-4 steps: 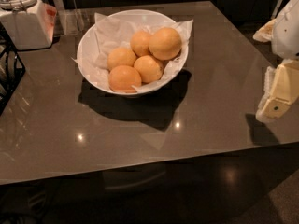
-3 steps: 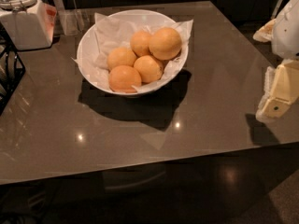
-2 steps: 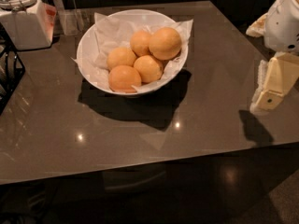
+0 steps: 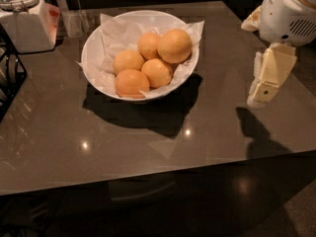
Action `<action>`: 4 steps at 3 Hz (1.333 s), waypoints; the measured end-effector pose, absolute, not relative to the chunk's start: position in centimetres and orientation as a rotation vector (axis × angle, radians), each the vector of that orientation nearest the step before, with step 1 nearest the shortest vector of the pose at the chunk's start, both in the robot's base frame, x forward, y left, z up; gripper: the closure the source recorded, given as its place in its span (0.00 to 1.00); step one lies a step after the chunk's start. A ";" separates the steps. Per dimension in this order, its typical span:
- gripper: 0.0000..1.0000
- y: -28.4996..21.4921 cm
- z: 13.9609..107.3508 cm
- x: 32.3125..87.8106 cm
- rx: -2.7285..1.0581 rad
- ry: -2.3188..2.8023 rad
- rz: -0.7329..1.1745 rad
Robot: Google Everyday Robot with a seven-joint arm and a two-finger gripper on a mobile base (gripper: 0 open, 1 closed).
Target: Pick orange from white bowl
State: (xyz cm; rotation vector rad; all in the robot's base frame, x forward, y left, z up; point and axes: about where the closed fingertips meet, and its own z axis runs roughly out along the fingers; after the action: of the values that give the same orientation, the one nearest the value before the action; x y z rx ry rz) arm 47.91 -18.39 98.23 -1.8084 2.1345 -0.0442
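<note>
The white bowl (image 4: 92, 58), lined with crinkled white paper, stands on the far middle of the dark table (image 4: 148, 147). It holds five pale-orange fruits. The orange (image 4: 174, 45), the largest, lies on top at the bowl's right side. The four smaller oranges (image 4: 132, 82) lie to its left and in front. My gripper (image 4: 259, 95) hangs pointing down over the table's right side, well to the right of the bowl and clear of it, holding nothing. The white arm housing (image 4: 289, 11) is above it.
A white lidded canister (image 4: 24, 26) and a clear glass (image 4: 74, 21) stand at the back left. A black wire rack (image 4: 10, 75) is at the left edge. The table's front edge runs across the lower part of the view.
My arm has come further into view from the right, and the gripper has shifted left over the table. The bowl and oranges have not moved.
</note>
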 end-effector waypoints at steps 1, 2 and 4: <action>0.00 -17.1 98.9 50.3 -1.832 2.065 -0.033; 0.00 -14.8 99.3 53.4 -1.915 1.990 -0.011; 0.00 -11.7 99.7 56.6 -1.980 1.892 0.010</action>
State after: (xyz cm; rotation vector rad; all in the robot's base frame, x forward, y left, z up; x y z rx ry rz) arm 56.59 -11.65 99.65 -1.9801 1.8922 0.0101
